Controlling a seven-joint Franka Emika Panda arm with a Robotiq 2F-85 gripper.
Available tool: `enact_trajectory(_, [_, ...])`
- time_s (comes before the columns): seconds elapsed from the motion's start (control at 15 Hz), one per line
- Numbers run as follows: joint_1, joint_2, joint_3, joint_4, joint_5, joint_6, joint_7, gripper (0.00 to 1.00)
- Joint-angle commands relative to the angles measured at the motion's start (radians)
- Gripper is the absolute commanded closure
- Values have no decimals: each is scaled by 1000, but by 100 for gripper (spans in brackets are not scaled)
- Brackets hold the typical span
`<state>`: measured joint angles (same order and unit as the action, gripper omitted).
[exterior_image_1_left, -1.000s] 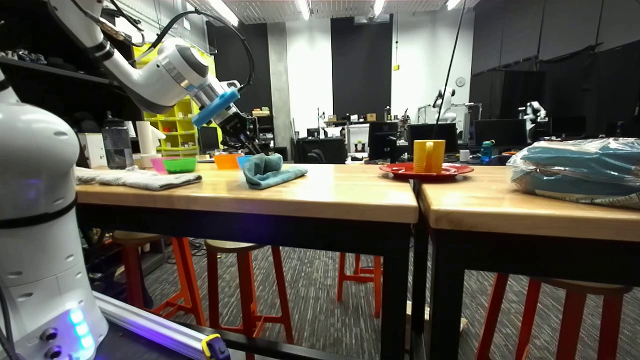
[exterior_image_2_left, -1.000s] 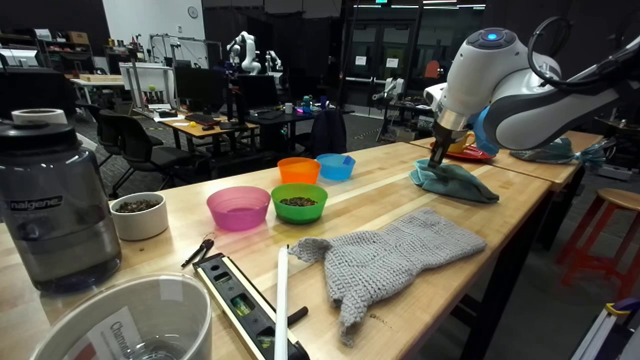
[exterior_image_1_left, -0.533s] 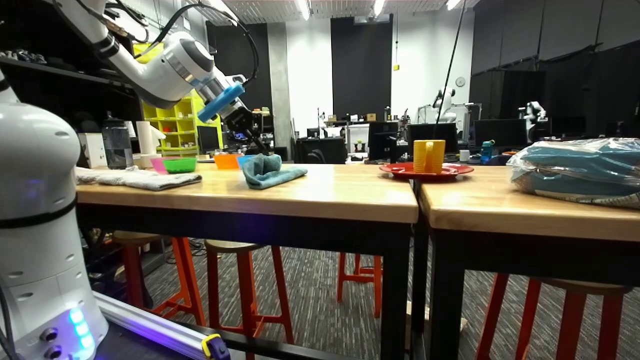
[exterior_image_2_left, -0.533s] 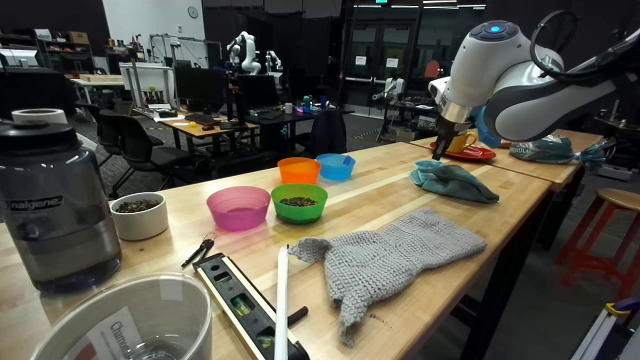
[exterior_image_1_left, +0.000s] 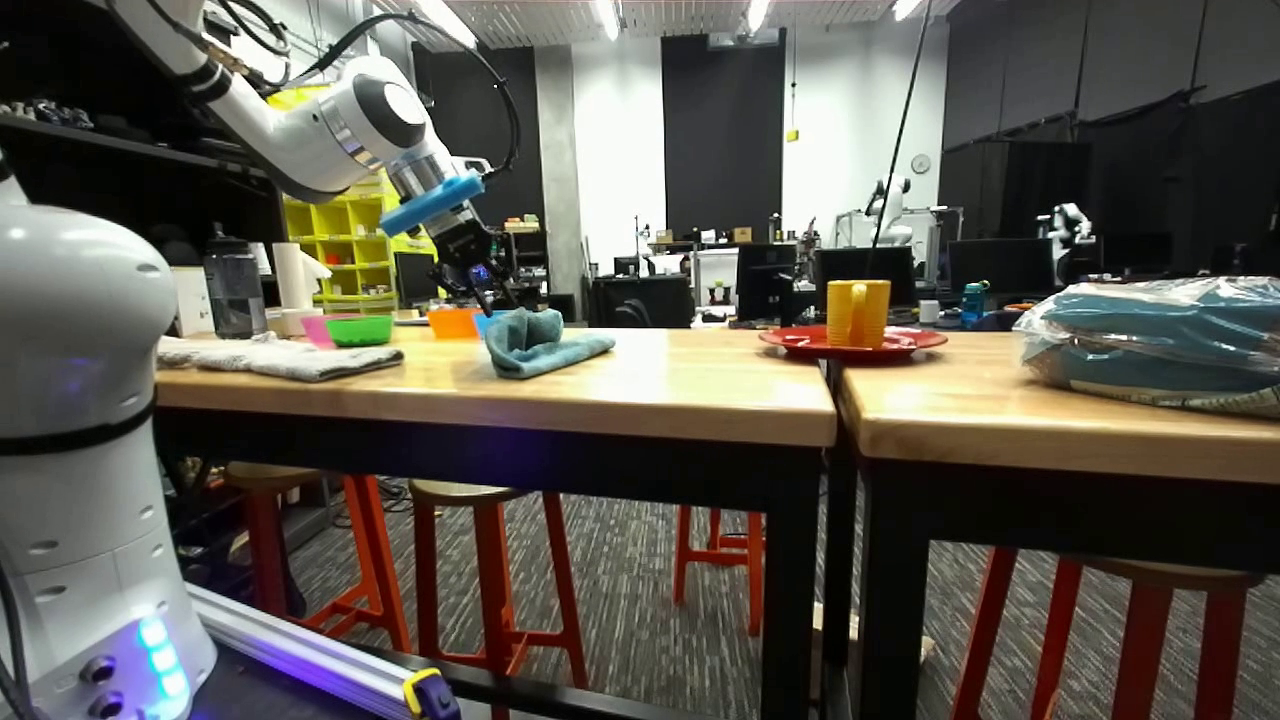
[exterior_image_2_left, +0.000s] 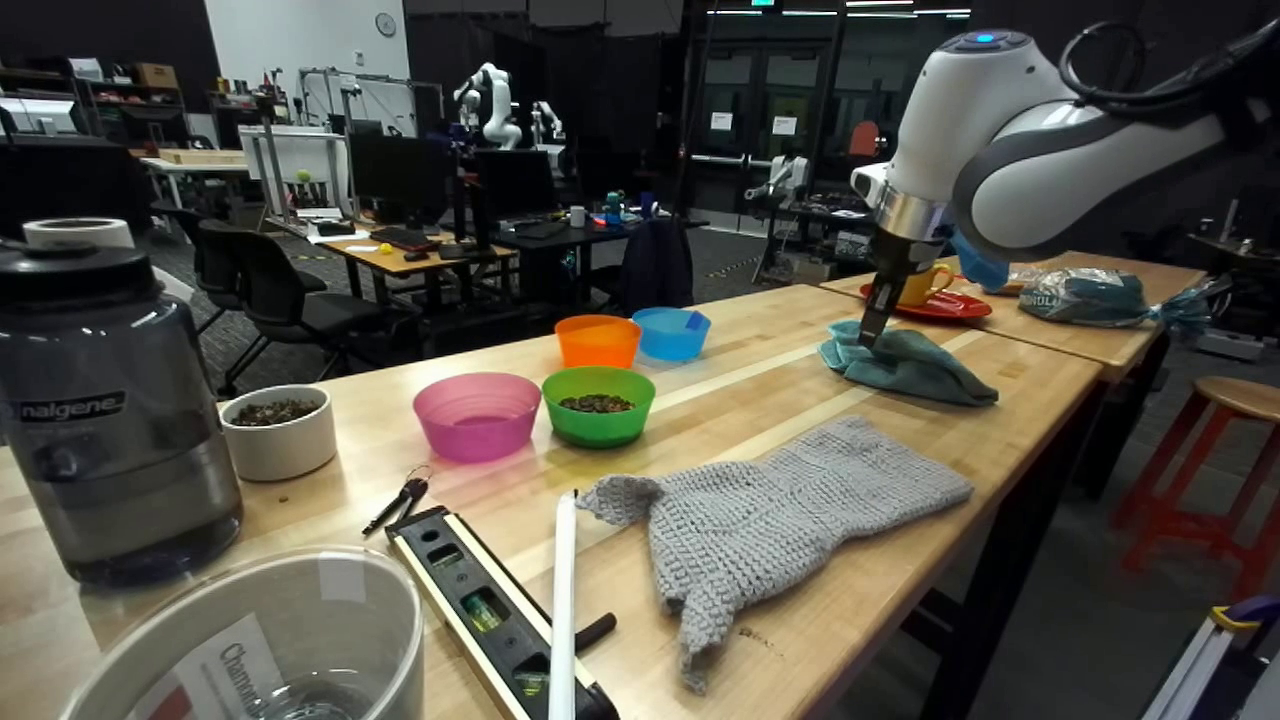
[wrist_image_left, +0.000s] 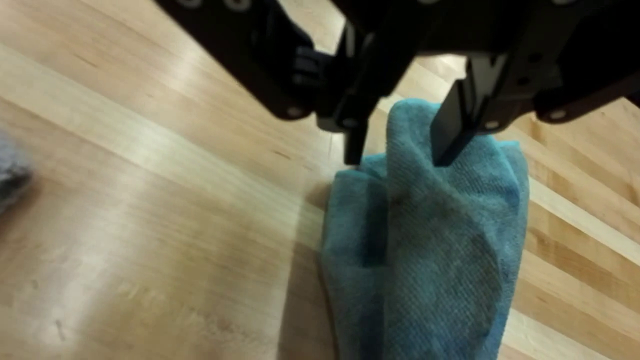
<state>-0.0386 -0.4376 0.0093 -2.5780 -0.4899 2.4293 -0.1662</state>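
A teal cloth lies bunched on the wooden table, its folds raised, and shows in both exterior views as a crumpled towel. Directly above its raised end is my gripper, pointing down at a slant. Its two dark fingers stand apart, and a ridge of the cloth shows in the gap between them. Whether either fingertip touches the fabric I cannot tell. In an exterior view the gripper overlaps the near end of the cloth.
A grey knitted cloth lies nearby. Pink, green, orange and blue bowls stand along the table. Beyond is a red plate with a yellow mug. A spirit level and bottle stand at the near end.
My gripper stayed at about the same height over the cloth. Its fingers, close together half a second ago, are now spread. The cloth looks unmoved.
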Motion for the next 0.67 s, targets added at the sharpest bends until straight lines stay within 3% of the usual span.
enact_trajectory(0.0, [18,-40,-1,-15,28,-5,-42,29])
enact_trajectory(0.27, [-1,-21,12,-19,-14,42,-16,2])
enact_trajectory(0.6, [-24,18,29,-29,-70,94,18,0])
